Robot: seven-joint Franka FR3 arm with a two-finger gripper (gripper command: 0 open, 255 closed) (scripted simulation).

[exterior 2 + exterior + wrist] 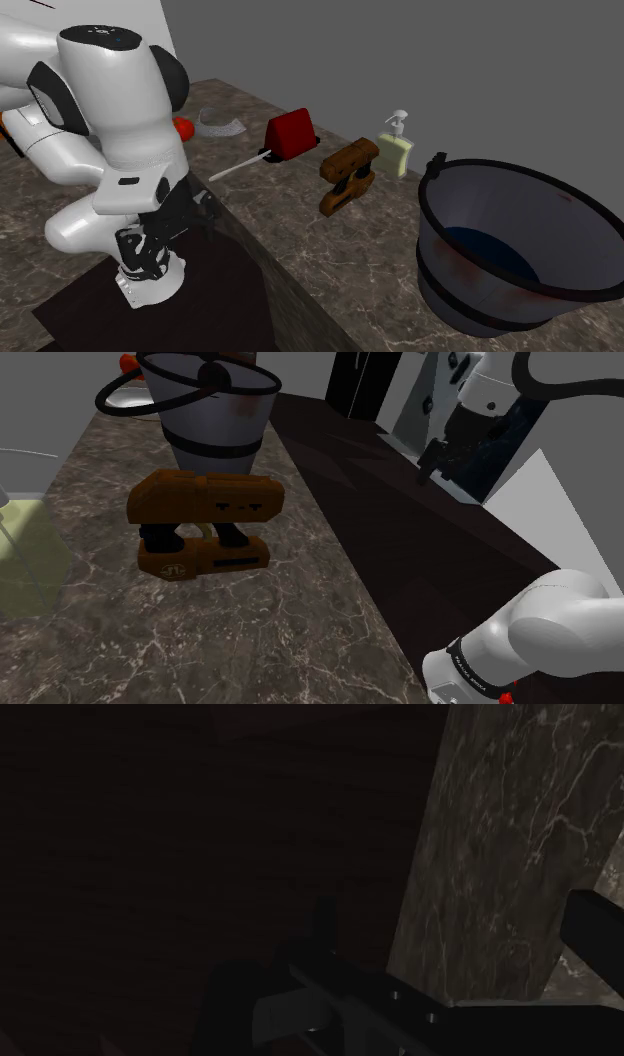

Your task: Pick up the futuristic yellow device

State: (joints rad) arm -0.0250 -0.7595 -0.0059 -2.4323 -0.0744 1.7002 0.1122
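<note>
The device is an orange-brown, gun-shaped gadget with black parts, lying on its side on the dark marble counter, just in front of the bucket. In the second exterior view the device lies between a red wedge and a soap bottle. My gripper hangs over the dark stand top, well off to the shoulder view's right of the device and apart from it. In the wrist view its black fingers stand apart with nothing between them, over the counter's edge. The gripper sits low under the arm.
A grey bucket with a black handle stands right behind the device. A pale yellow soap dispenser, a red wedge, a white stick, a red ball and a grey band lie along the counter.
</note>
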